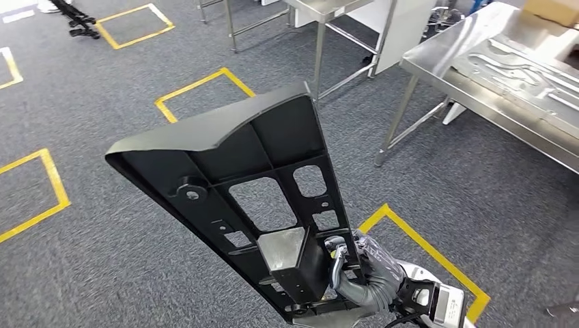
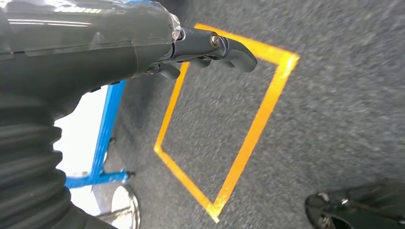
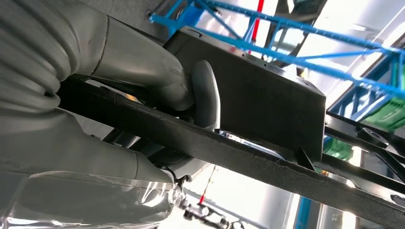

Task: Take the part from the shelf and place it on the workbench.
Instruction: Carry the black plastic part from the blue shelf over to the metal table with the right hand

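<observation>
The part [image 1: 232, 184] is a large black ribbed plastic panel with cut-outs, held up in mid-air over the carpet and tilted, its wide end away from me. My right hand [image 1: 362, 273] grips its narrow lower end by the boxy block there. In the right wrist view the thumb [image 3: 203, 95] presses against the block of the part [image 3: 267, 102] while a black rib crosses in front. My left hand [image 2: 205, 47] hangs over the floor, its fingers loosely curled and holding nothing. The steel workbench [image 1: 437, 65] stands at the far right.
A grey moulded fixture [image 1: 519, 72] lies on the workbench. A second steel table [image 1: 321, 14] stands at the back. Yellow tape squares [image 1: 205, 85] mark the grey carpet, one [image 2: 253, 129] under my left hand. A blue frame [image 2: 102, 138] stands nearby.
</observation>
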